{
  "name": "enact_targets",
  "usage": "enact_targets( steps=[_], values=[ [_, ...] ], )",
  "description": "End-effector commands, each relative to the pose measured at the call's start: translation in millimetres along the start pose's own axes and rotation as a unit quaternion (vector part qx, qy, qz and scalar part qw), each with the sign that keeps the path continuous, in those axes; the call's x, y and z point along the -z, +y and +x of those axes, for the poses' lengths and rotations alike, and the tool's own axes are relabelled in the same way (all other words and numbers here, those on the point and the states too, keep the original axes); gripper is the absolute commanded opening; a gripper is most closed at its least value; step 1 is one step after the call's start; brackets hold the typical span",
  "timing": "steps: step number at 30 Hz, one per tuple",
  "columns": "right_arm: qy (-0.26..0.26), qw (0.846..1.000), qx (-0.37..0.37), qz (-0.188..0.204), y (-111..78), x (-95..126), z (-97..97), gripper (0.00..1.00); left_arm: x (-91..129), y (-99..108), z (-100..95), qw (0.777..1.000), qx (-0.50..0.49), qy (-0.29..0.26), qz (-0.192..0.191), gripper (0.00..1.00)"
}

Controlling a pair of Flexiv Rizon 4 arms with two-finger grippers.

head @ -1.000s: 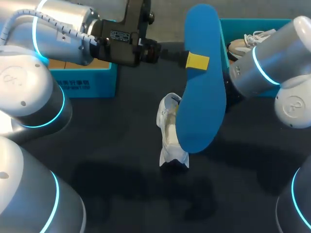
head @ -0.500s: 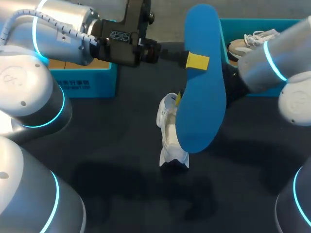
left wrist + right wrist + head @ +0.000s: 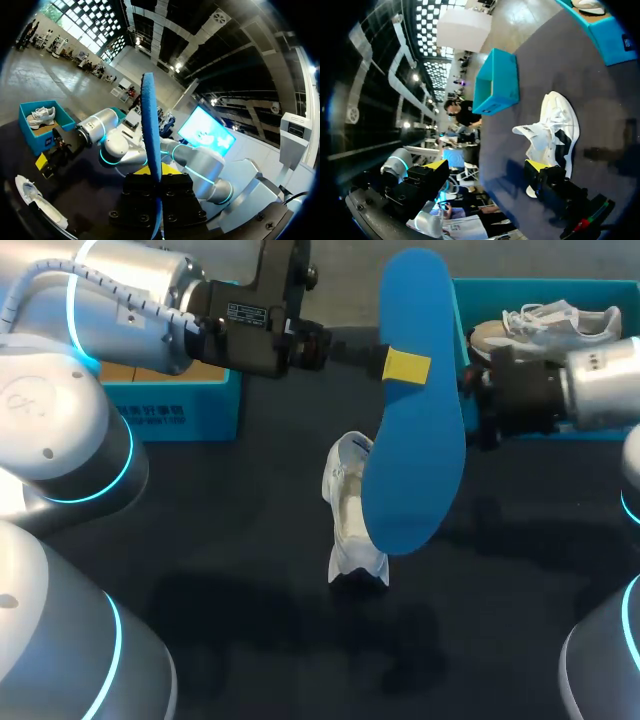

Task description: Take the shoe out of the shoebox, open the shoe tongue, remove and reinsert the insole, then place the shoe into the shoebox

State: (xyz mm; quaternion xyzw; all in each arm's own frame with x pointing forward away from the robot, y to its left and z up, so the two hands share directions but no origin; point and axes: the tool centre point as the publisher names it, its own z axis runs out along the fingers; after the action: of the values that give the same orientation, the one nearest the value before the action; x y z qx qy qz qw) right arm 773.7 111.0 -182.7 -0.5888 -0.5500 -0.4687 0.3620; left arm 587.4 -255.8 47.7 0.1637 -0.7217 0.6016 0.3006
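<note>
Blue insole point(image 3: 415, 470) up, pinched in L gripper point(image 3: 402, 366).
Flat, bright blue, long oval; white sneaker point(image 3: 348, 510) below; R gripper point(image 3: 487, 169) spread wide, empty.

Dark table point(image 3: 250, 640) with white shoe point(image 3: 345, 520), left teal shoebox point(image 3: 170, 412), right teal shoebox point(image 3: 520, 284)

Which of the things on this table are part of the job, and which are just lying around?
Job: insole, held in left fingers; shoe; left box, probably.
Lying about: right box; spare shoe in it.
</note>
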Motion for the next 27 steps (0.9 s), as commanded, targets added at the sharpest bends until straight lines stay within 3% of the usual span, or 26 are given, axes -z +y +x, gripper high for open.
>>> enact_targets(
  steps=[1,9,27],
  values=[
    [0.073,0.997,0.001,-0.012,-2.6,10.1,8.9,1.0,-0.3,1.1,0.0,1.0,0.0,0.0,0.001,0.0],
    [0.088,0.996,0.032,-0.01,5.8,17.4,26.0,1.0,-0.3,1.1,0.0,1.0,0.0,0.0,0.001,0.0],
    [0.079,0.996,0.035,0.007,11.6,15.5,26.6,1.0,-0.3,1.1,0.0,1.0,0.0,0.0,0.001,0.0]
  ],
)
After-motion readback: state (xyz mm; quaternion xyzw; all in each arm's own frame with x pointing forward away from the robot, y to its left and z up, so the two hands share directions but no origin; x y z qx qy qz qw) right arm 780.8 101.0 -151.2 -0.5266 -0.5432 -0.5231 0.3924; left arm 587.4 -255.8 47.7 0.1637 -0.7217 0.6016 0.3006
